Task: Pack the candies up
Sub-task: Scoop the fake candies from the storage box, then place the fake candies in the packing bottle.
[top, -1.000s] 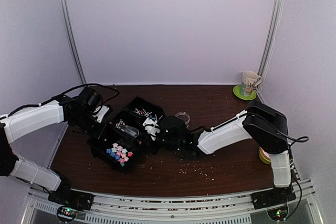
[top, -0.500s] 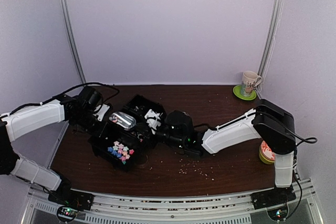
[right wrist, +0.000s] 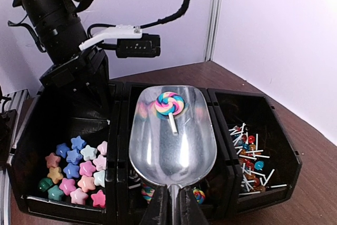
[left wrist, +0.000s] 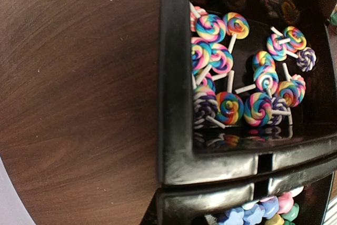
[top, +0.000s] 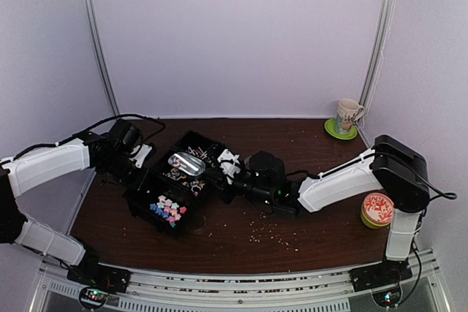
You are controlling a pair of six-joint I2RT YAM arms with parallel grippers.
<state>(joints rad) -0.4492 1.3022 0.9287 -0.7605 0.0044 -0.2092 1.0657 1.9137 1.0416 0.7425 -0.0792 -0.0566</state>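
Right claw [right wrist: 172, 210] clamped shut on a metal scoop [right wrist: 174, 146] carrying one swirl lollipop [right wrist: 169, 104]
The scoop reaches straight ahead of the claw, over the middle compartment of the black tray [right wrist: 284, 169]. Other candies [right wrist: 73, 175] lie lower down, with stars ahead to its left and small stick sweets ahead to its right. The left claw [top: 143, 164] sits at the tray's far wall and grips it.

- You find the bin tray [right wrist: 63, 207] at 9 o'clock on the table [top: 307, 144].
- Its nearest compartment holds the star candies [top: 167, 210]; the scoop [top: 186, 164] hangs over the middle one, one lollipop [right wrist: 169, 104] inside.
- The mug [top: 349, 115] stands at 2 o'clock, the tin [top: 377, 210] at 4.
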